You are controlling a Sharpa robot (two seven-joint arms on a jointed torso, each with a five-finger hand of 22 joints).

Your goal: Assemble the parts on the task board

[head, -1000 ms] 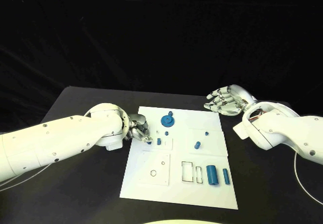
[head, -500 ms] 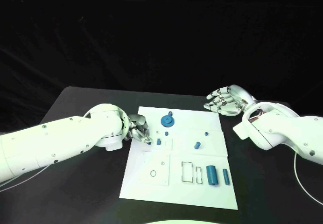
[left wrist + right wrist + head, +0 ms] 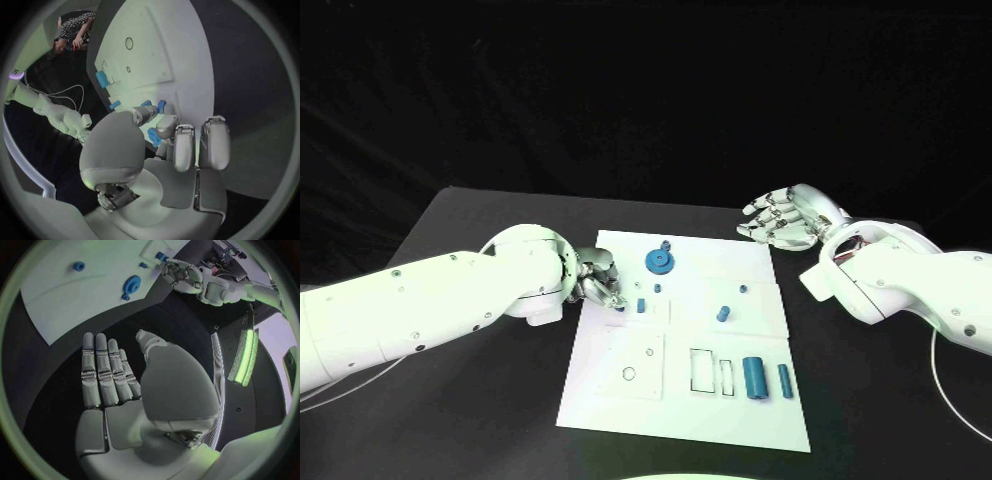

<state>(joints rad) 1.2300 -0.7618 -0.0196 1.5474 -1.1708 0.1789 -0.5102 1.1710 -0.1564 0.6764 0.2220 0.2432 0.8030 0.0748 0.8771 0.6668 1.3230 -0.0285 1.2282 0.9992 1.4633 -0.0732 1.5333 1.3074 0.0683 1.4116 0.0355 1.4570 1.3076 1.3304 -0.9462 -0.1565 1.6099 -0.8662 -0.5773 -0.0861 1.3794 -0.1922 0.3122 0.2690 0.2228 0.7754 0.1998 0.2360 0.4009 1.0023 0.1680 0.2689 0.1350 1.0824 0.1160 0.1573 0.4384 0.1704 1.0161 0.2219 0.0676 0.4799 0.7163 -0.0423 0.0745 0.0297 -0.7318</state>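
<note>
While the black table (image 3: 473, 215) fills the scene, the white task board (image 3: 733, 410) lies at its centre, long side running from 12 to 6 o'clock. At 9 o'clock of the board, the left hand (image 3: 599, 278) is lowered over the board's edge, fingers curled toward small blue parts; whether a part is actually pinched cannot be told from these views, since the fingertips (image 3: 164, 126) hide the contact. At 2 o'clock, just off the board's far corner, the right hand (image 3: 785, 217) is held above the table, fingers spread, holding nothing.

On the board, a round blue disc (image 3: 658, 262) is seen near 12 o'clock, a blue cylinder (image 3: 756, 375) and a slim blue bar (image 3: 785, 381) near 5 o'clock beside outlined slots, a short blue peg (image 3: 724, 314) near the centre, and a small blue piece (image 3: 642, 305) just beside the left fingers.

Risk is judged highest at the left fingers: neighbouring small parts could be knocked or tipped by the crowded fingertips, and a poorly seated pinch could let a part slip. The board itself could be nudged if the palm were to press on its edge.
</note>
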